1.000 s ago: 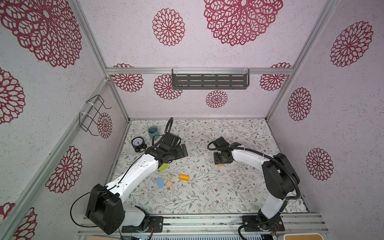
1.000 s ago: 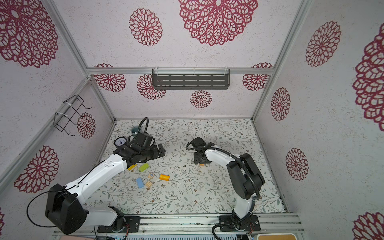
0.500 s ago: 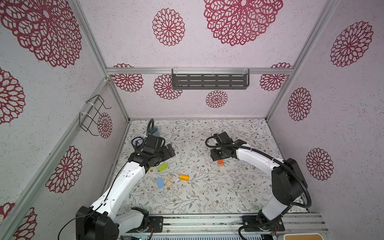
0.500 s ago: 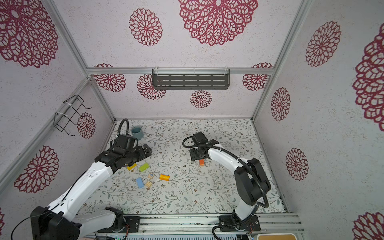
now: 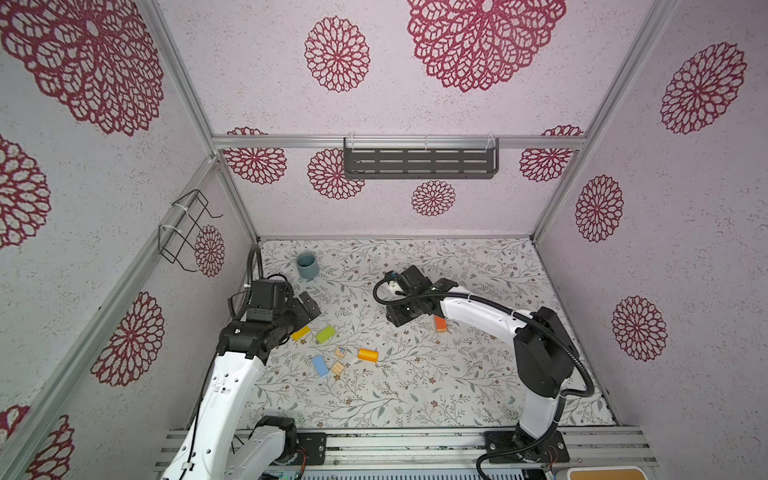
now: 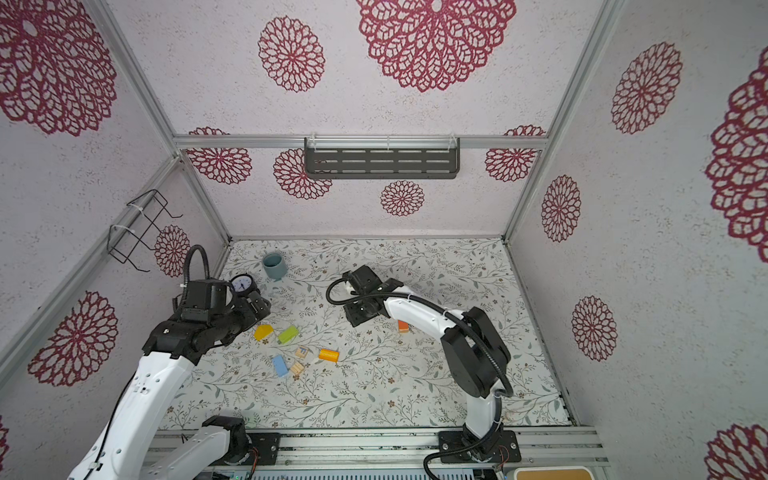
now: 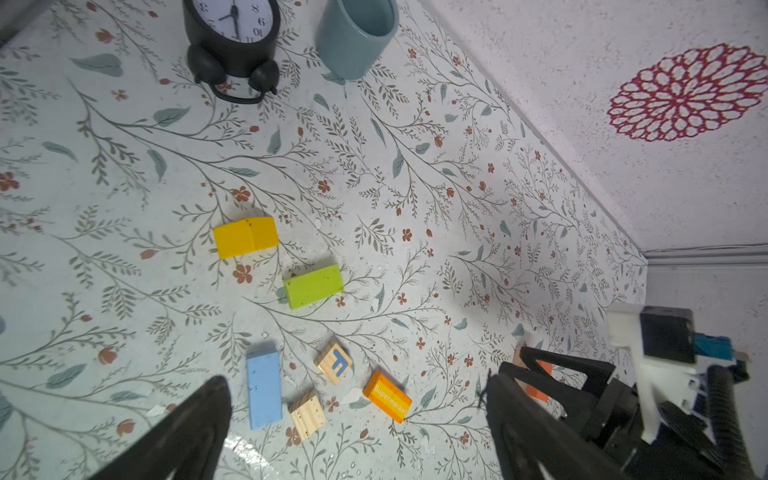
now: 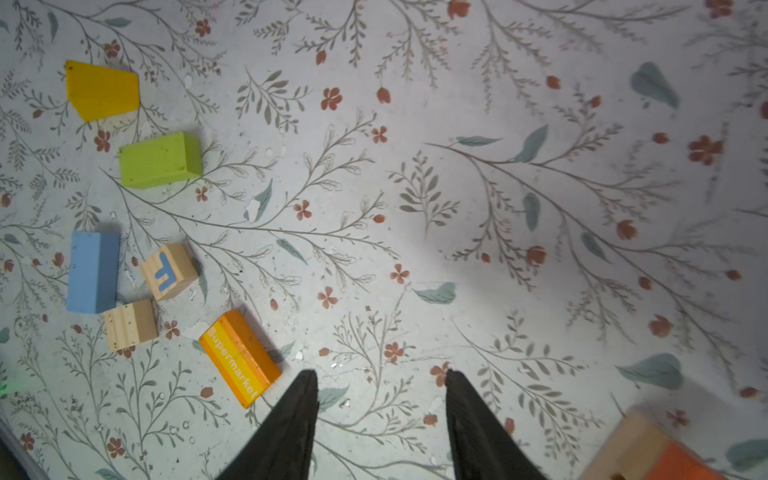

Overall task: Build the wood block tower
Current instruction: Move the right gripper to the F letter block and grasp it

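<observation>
- A light blue wooden block (image 5: pixel 320 365) and a plain wooden cube (image 5: pixel 337 368) lie side by side, lower centre-left on the floral bench (image 5: pixel 415 395).
- An orange "Supermarket" block (image 5: pixel 368 355), a wooden letter cube (image 5: pixel 341 352), a green block (image 5: pixel 325 334) and a yellow block (image 5: pixel 301 333) lie singly just above them.
- An orange-and-wood block (image 5: pixel 439 323) sits right of centre.
- The left arm's fingers (image 7: pixel 195 428) stand wide apart, empty; the right arm's fingers (image 8: pixel 291 432) stand apart, empty.

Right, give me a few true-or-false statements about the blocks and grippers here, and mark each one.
1. The orange block reads "Supermarket". True.
2. The right gripper grips the green block. False: its jaws stand open and empty, and the green block lies on the table.
3. The light blue block sits on top of the yellow block. False: both lie on the table, apart.
4. The black alarm clock stands beside the grey-blue cup. True.
</observation>
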{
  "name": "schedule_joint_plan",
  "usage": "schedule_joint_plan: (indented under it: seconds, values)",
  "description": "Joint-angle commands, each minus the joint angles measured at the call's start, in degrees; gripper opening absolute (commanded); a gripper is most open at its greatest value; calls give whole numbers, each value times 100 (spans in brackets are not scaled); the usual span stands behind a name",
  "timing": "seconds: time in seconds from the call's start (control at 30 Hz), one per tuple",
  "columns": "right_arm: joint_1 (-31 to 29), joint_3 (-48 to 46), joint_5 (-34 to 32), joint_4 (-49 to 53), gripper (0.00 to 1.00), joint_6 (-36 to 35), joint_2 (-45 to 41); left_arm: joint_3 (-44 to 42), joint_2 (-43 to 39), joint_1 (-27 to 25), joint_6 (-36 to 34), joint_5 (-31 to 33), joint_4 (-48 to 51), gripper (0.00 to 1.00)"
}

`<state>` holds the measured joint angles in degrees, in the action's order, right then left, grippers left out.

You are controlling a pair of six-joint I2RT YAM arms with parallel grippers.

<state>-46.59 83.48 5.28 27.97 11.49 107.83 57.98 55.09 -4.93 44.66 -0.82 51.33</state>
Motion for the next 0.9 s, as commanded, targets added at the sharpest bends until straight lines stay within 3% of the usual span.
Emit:
schedule_joint_plan:
  seconds: [0.0, 0.43, 0.87]
  values:
    - [-291, 363, 110, -166, 53, -138, 152, 222, -138, 185, -235, 2, 312, 100]
    - [-1290, 1303, 236, -528, 52, -314, 1309, 463, -466, 750, -502, -251, 683, 97]
    - [-1744, 1738, 33, -647, 52, -427, 2026, 487, -745, 910, -626, -183, 870, 97]
